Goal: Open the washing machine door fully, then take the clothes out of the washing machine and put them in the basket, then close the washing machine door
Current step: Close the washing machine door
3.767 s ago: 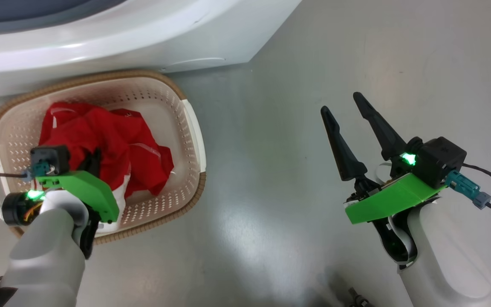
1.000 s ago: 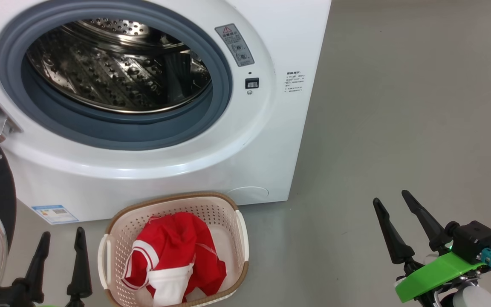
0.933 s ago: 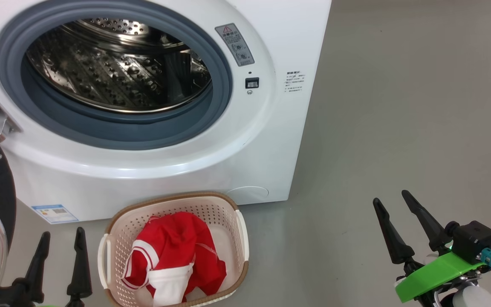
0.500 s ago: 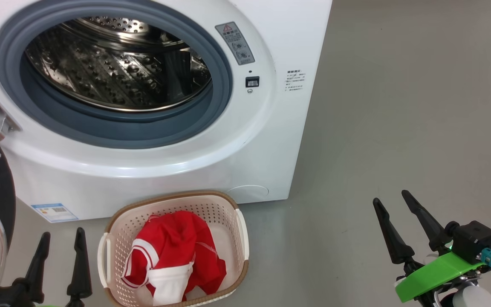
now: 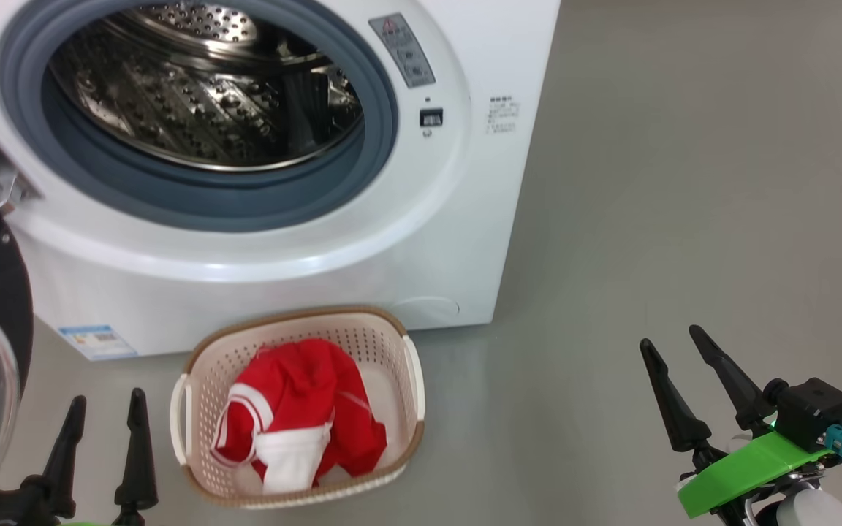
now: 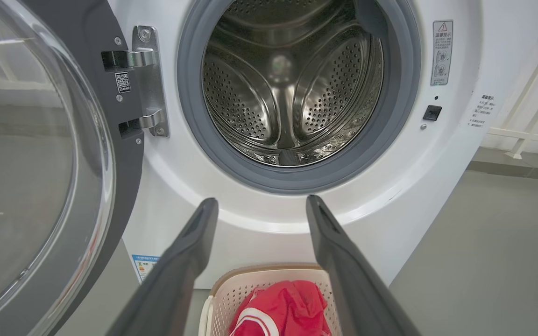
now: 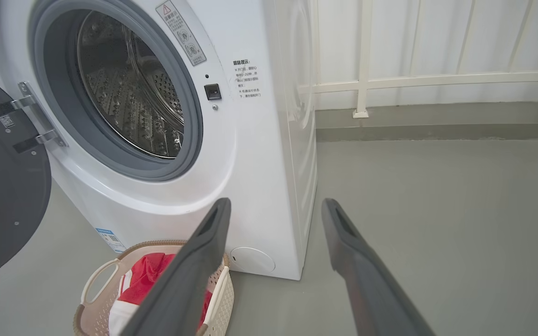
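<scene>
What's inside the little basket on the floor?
Red clothes with white trim lie bunched inside the basket. Its holey cream walls show around them. The clothes cover most of the bottom, so whatever might lie underneath cannot be seen.

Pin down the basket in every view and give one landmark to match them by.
Head view: basket lower centre-left, in front of the washing machine.
Left wrist view: basket at bottom edge, between the fingers of the left pincer.
Right wrist view: basket bottom left, partly behind a finger of the right pincer.
Shared landmark: blue label sticker low on the machine, left of the basket.
</scene>
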`<state>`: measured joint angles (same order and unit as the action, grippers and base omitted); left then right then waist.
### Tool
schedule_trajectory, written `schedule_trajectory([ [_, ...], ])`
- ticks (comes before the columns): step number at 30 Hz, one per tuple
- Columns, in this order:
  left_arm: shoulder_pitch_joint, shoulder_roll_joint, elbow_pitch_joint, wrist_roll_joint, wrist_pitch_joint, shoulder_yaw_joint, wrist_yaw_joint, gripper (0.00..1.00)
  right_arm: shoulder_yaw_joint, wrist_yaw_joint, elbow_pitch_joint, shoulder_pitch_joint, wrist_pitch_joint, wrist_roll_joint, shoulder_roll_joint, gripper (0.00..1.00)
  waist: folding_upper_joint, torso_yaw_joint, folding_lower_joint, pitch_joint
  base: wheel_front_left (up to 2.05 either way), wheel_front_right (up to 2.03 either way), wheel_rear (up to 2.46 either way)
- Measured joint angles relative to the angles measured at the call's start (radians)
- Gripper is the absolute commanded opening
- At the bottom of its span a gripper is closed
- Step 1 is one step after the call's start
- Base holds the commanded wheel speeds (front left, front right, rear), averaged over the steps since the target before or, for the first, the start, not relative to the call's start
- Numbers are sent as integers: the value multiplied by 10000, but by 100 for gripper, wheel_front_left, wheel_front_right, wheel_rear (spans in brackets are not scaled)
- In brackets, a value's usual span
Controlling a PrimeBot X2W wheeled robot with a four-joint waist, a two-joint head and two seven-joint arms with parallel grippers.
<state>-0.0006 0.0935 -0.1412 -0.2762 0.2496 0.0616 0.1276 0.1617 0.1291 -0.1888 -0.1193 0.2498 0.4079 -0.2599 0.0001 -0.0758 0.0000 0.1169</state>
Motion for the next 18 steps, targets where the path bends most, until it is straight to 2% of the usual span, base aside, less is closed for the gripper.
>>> schedule_trajectory([
  [9,0,0,217,-59,0,4,0,100,-17,0,-2,0,0,0,0,100,0,29,0,31,-120,120,0],
  [18,1,-4,211,-73,0,-29,2,100,-23,0,-8,0,0,0,-2,100,-1,83,0,-8,-16,16,0],
])
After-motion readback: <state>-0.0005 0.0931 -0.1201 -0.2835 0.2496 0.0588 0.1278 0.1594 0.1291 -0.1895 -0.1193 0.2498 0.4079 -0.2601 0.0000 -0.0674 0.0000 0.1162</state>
